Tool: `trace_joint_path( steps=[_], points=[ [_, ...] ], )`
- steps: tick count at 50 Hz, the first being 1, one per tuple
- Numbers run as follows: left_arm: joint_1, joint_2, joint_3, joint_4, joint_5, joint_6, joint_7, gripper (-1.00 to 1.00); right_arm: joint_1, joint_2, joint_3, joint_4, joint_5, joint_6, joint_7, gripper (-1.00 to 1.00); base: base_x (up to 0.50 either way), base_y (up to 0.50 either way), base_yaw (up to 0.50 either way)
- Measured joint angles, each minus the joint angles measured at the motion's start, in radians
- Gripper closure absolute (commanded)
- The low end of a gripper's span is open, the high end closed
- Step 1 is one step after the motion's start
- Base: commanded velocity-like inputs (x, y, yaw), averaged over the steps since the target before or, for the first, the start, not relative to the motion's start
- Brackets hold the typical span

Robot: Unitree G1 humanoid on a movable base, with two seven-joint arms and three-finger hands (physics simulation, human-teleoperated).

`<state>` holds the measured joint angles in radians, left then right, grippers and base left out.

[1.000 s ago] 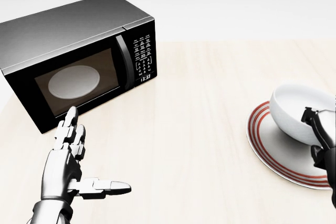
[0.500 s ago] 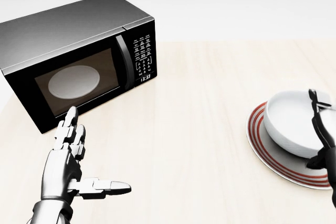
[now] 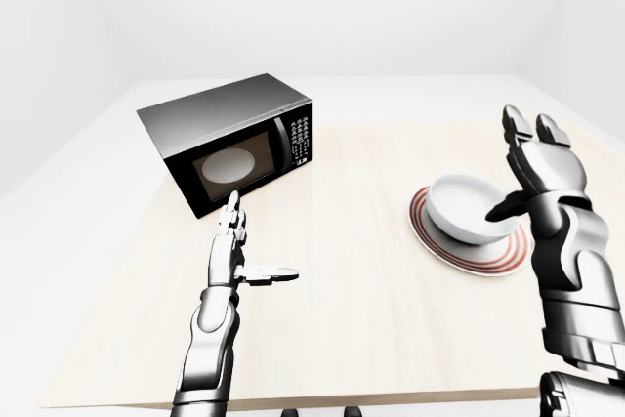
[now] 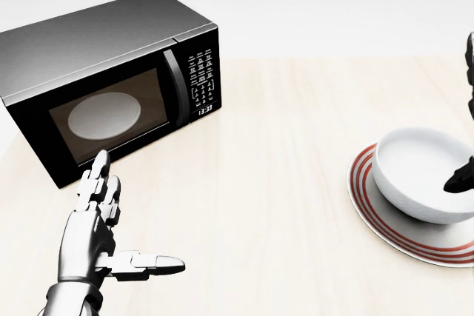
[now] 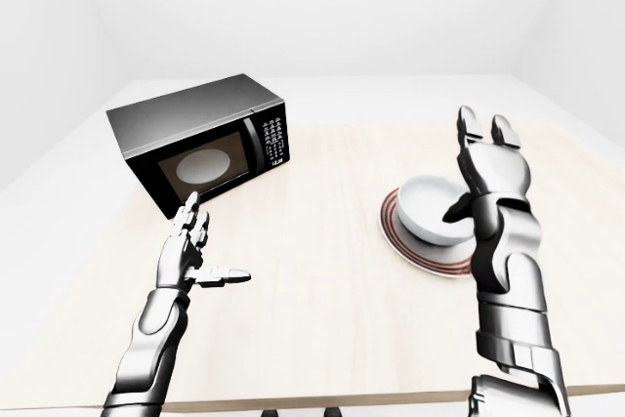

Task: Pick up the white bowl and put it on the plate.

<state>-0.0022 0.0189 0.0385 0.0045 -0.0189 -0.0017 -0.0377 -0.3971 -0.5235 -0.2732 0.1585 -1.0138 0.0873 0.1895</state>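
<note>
**Bowl's on the plate, both hands open**

Biggest thing is the pale wooden table [image 3: 352,271], which fills most of every view. The black microwave [image 3: 230,141] sits near its far left corner, turned at an angle, door shut (you can see the round turntable through the glass).

Over by the table's right edge is the red-ringed plate [image 4: 370,209], and the white bowl [image 4: 418,175] sits upright on it, touching it, a bit toward the plate's far side.

The right hand [image 5: 488,178] is raised just beside the bowl on its right, fingers spread wide and pointing up, thumb reaching over the bowl's rim. It isn't gripping anything. In the head view only dark bits of it show at the right edge.

The left hand [image 4: 100,231] hovers over the table near the microwave's lower corner, also wide open, fingers straight and thumb stuck out sideways, holding nothing.
</note>
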Motion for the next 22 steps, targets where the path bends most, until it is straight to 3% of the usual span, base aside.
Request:
trace_joint_path(
  steps=[22],
  points=[
    [0.000,0.000,0.000,0.000,0.000,0.000,0.000,-1.00,-0.167,-0.069,-0.070,-0.581,0.100,0.000,0.384,-1.00,0.00,0.00,0.00]
  ],
)
